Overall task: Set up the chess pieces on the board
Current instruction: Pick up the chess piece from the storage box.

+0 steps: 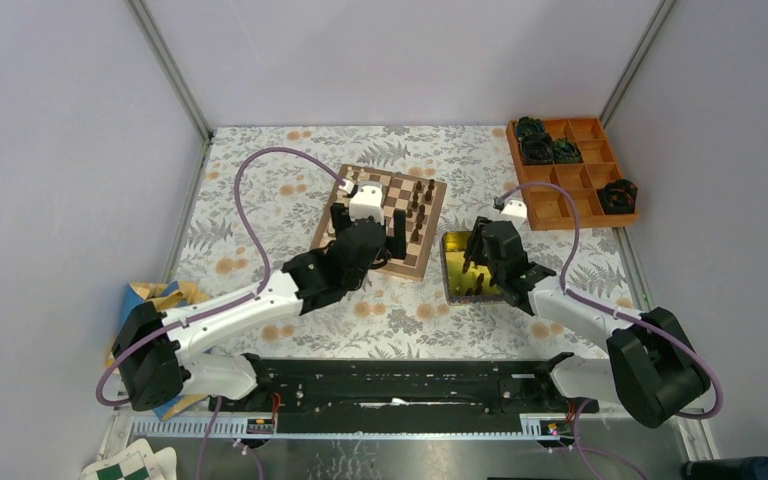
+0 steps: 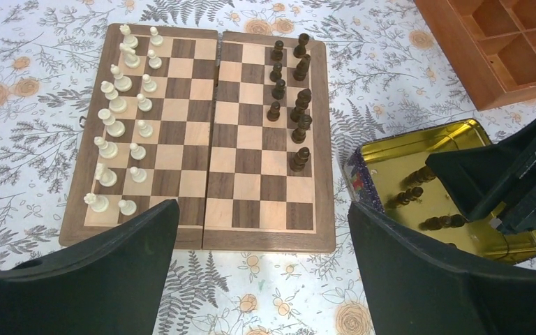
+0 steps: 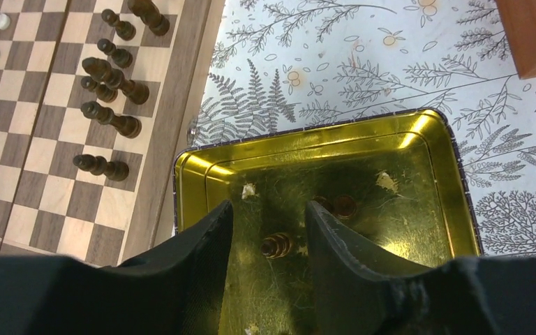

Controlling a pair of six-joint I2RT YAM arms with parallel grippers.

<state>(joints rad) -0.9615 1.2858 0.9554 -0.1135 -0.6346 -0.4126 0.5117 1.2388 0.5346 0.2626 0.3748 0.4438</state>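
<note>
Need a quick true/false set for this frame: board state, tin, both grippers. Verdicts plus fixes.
1. The cream pieces stand in two rows along one edge of the board. True.
2. The dark set is complete on the board. False: several dark pieces lie in the yellow tin.
3. The left gripper holds a pawn. False: it is open and empty.
4. The right gripper is over the tin, its fingers either side of one dark piece. True.
5. The tin sits on the board. False: it sits beside the board.
</note>
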